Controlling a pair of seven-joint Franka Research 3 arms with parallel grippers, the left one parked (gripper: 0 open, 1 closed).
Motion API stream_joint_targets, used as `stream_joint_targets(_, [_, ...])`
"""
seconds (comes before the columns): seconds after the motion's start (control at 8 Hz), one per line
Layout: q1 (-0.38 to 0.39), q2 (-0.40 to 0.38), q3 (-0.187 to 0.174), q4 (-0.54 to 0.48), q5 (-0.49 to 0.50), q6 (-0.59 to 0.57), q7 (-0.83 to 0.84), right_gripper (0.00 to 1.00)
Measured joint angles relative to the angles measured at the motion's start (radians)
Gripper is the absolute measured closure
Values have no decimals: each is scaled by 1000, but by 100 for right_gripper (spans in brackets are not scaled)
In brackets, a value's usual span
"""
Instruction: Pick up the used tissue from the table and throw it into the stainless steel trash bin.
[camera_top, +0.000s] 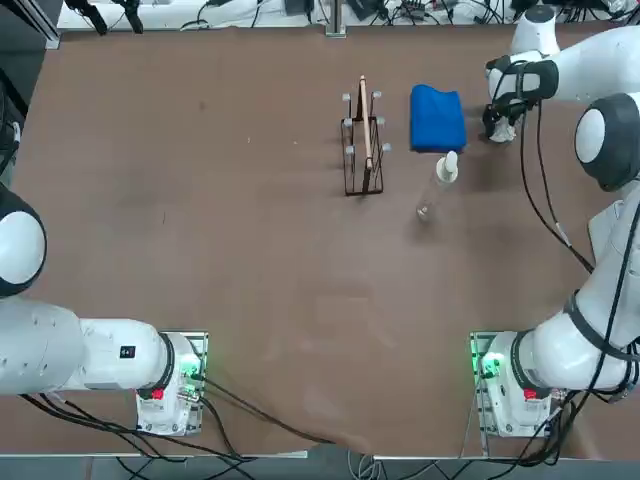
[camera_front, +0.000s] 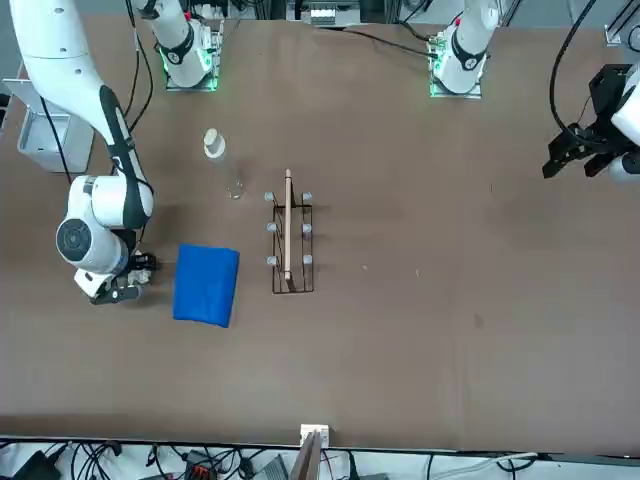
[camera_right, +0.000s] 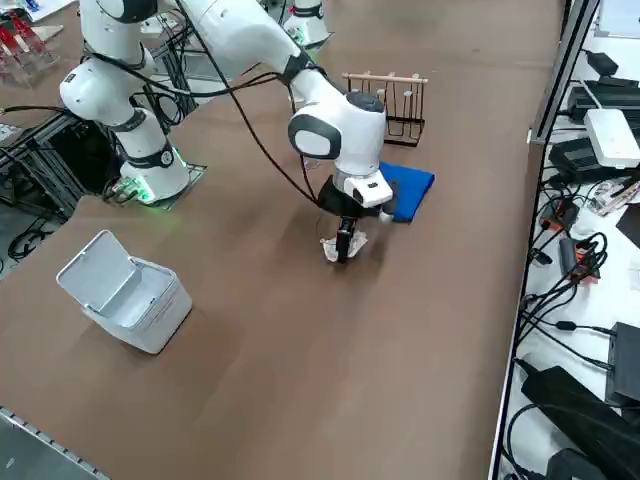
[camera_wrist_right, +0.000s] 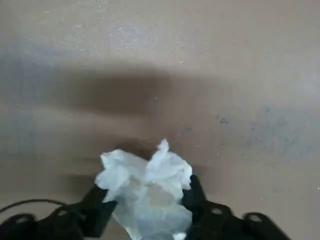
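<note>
the right gripper (camera_wrist_right: 146, 212) is down at the table (camera_right: 300, 350) just beside the blue cloth (camera_right: 405, 190), its jaws bracketing the used tissue (camera_wrist_right: 146, 192) and seemingly gripping it; the stainless steel trash bin (camera_right: 125, 293) sits well apart, lid open to receive it

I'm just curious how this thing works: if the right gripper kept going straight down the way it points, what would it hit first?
The used tissue: the right gripper points down with its jaws on either side of the wad, on the table.
</note>
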Motion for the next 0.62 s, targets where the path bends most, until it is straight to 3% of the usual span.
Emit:
stream_joint_targets(0.12, [0, -4, 2, 2, 0, -3, 0, 52])
stream_joint_targets(0.25, [1, -11, 2, 6, 0, -12, 0, 59])
stream_joint_targets(0.62, [-3, -84, -19, 29, -8, -198, -1, 63])
